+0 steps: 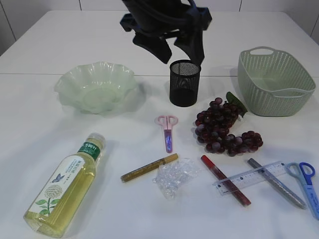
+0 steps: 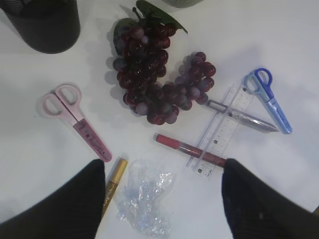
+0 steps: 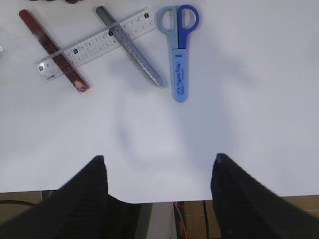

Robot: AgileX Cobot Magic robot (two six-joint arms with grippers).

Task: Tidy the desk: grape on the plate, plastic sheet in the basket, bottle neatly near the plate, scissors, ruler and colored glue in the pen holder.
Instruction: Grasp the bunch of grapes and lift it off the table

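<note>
Both pincers hang released and empty. The left pincer [image 2: 162, 199] is above the crumpled plastic sheet [image 2: 144, 201], which lies touching, I think, the gold glue pen [image 2: 113, 183]; a careless pinch might snag both.

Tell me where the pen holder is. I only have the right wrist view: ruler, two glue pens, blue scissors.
Observer: The pen holder stands upright at back centre of the table, between the plate and the basket. Nothing sticks out of its top.
Operator: Any other scissors?
Observer: Yes, pink scissors lie flat just in front of the holder, handles toward it.
Operator: Grape on the plate yet?
Observer: No. The grape lies on the table, right of the pink scissors, in front of the basket.
</note>
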